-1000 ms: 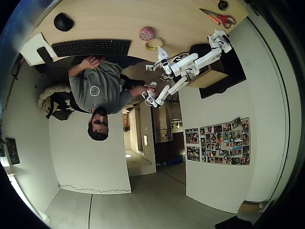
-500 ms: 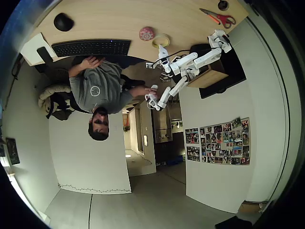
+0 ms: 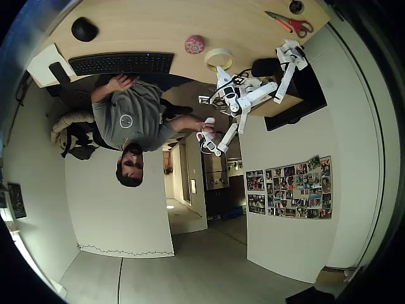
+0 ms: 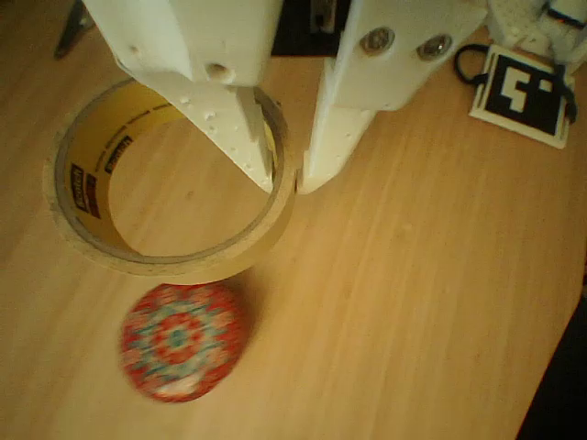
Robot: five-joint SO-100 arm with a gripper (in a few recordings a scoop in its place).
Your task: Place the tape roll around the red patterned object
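Overhead view first, and I count one tape roll (image 3: pixel 218 58) and one red object (image 3: pixel 194 44) on the wooden desk (image 3: pixel 158 25). The roll lies just right of the red object in this picture, near it but apart, not around it. My gripper (image 3: pixel 221 68) is right at the roll's edge, the white arm (image 3: pixel 256 92) reaching in from the right. Around them I see one black keyboard (image 3: pixel 120 63), one black mouse (image 3: pixel 83 29) far left, one pair of red-handled scissors (image 3: pixel 291 24) at the right end, well apart from the roll. A person (image 3: pixel 126 120) sits at the desk edge by the keyboard, one hand on it. Nothing lies between roll and red object.

Wrist view now. One roll (image 4: pixel 170 179) again, tilted a little, its near rim just above the red object (image 4: pixel 182 341), close enough that I cannot tell whether they touch. The fingers are pinched on the roll's wall: the left finger (image 4: pixel 243 119) inside the ring, the right one (image 4: pixel 335 137) outside it, the tape wall between them. The ring's centre shows bare wood. One black-and-white marker tag (image 4: pixel 525 94) lies at upper right, well clear. The red object's pattern is blurred here.
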